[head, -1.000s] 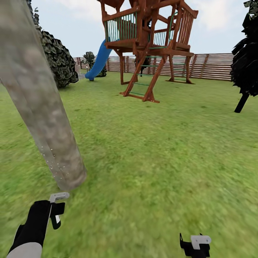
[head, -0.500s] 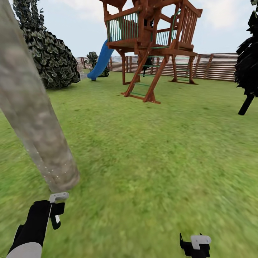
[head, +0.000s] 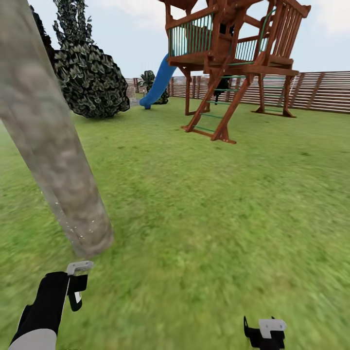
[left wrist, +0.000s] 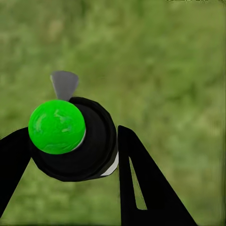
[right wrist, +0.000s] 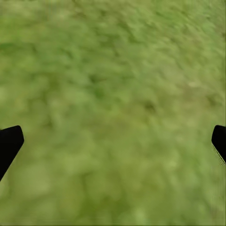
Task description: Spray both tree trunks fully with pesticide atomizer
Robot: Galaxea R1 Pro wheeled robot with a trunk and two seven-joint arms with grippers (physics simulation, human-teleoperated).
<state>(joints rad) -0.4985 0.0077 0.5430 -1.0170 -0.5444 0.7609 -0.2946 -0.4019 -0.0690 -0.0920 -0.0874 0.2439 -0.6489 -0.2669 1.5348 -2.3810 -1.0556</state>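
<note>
Left gripper (left wrist: 70, 155) is clamped on the pesticide atomizer (left wrist: 70, 139), held near the tree trunk (head: 58, 160) base. Right gripper (right wrist: 113, 141) is spread wide, holding nothing. White specks mark only the trunk's lower part. Risk: nozzle aim stays low, so upper trunk goes uncovered; 2nd tree pending.

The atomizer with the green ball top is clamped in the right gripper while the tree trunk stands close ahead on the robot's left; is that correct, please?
Not quite: the left gripper holds the atomizer, as the left wrist view shows. In the right wrist view the right gripper is open over bare grass. The tree trunk does stand close ahead on the left.
</note>
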